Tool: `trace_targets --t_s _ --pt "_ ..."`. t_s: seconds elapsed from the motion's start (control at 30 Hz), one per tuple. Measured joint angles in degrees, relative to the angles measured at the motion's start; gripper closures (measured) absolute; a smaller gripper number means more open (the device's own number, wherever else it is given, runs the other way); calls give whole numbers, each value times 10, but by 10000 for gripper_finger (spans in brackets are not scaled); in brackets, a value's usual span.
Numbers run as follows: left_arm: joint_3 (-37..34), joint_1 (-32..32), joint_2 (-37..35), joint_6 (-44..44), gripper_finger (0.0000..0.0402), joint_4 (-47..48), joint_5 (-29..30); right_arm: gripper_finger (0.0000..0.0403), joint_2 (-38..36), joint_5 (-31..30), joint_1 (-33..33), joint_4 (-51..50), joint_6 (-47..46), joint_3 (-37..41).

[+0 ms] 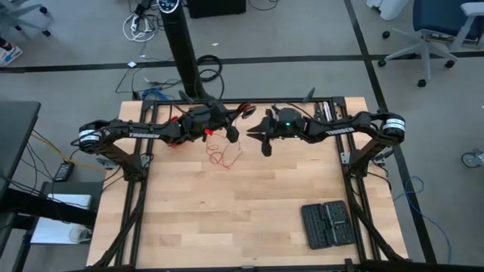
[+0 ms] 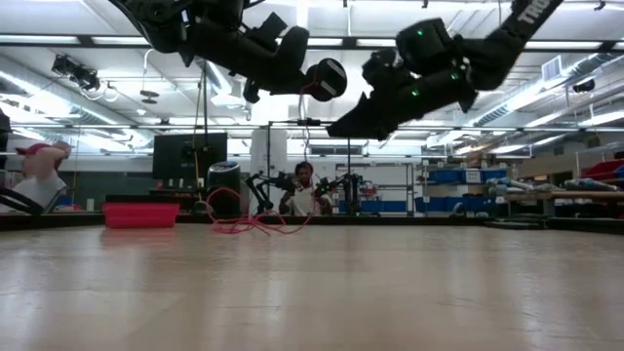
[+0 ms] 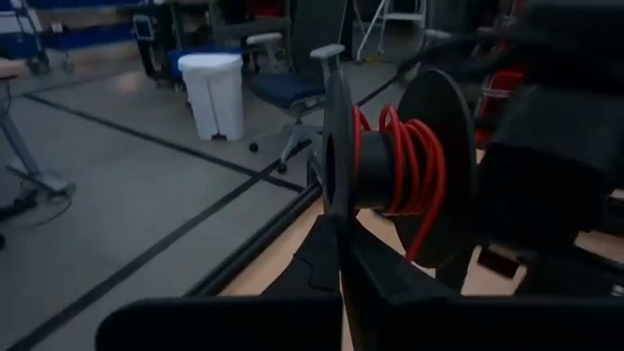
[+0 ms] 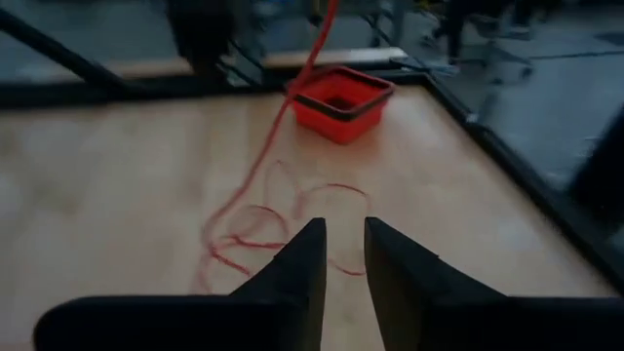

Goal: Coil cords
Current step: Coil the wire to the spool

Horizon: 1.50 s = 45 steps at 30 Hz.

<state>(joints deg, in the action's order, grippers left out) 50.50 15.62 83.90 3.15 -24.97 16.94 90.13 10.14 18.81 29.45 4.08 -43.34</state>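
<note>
Left tool [image 1: 231,133], fingers closed on the flange of a black spool [image 3: 390,171] wound with several turns of red wire; it hangs above the tabletop [image 1: 249,219] toward 12 o'clock, just left of centre in the high view. Right tool [image 1: 263,142], just beside it at 3 o'clock and apart from it, fingers [image 4: 302,258] standing a narrow gap apart and holding nothing; it is also raised off the wood. One thin red wire [image 1: 221,157] runs from the spool down to the tabletop, where it lies in loose loops below and between the two tools. One red square box [image 4: 340,101] with a dark rim sits on the tabletop beyond the loops, at the far left. One flat black case [image 1: 327,224] of two halves lies at about 4 o'clock, well apart from the wire. Lettering in white shows on each arm's forearm link, reading "TROSSEN" on both.
</note>
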Motion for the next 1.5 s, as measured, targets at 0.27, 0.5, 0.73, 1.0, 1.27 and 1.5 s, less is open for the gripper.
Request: trace_targets --t_s 0.27,0.5,0.73,1.0,1.27,1.5 --pt "0 0 0 -19 401 -64 -18 330 4 77 5 112 -103 53" --pt "0 0 0 -61 401 -96 -22 329 4 60 -17 158 -115 52" --pt "0 0 0 -60 401 -122 -22 308 18 62 -16 179 -135 39" --pt "0 0 0 -61 401 -143 -22 272 77 91 -15 224 -151 -2" --pt "0 0 0 -61 401 -146 -27 275 94 90 -16 243 -151 -13" --pt "0 0 0 -61 401 -147 -27 293 93 85 -16 249 -149 -13"
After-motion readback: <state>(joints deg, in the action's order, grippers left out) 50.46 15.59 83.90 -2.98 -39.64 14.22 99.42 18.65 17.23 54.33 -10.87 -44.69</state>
